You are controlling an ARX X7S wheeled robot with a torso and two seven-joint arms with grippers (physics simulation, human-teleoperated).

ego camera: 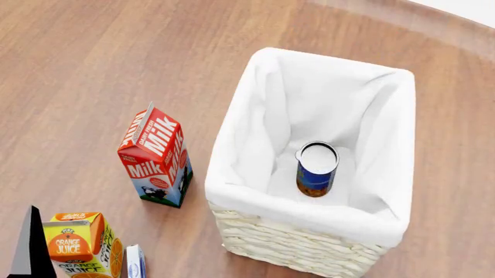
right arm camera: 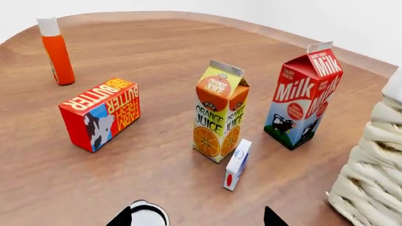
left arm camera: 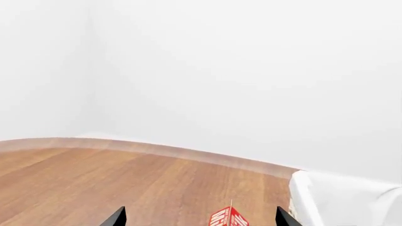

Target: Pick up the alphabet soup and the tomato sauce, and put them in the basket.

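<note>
The right gripper (right arm camera: 196,219) spreads wide with nothing between its dark tips, though a pale round top shows just beside one of them. The left gripper (left arm camera: 201,217) is likewise wide, holding nothing, short of the milk carton (ego camera: 155,157). The alphabet soup (ego camera: 316,169) stands upright inside the basket (ego camera: 309,240), on its white lining.

Bright, even light all round, clean and sharp with no blur or glare. The milk carton (ego camera: 155,155) and juice carton (right arm camera: 220,117) throw only faint soft shadows on the wooden floor (ego camera: 93,63). The basket (ego camera: 309,246) lining looks nearly washed-out white.
</note>
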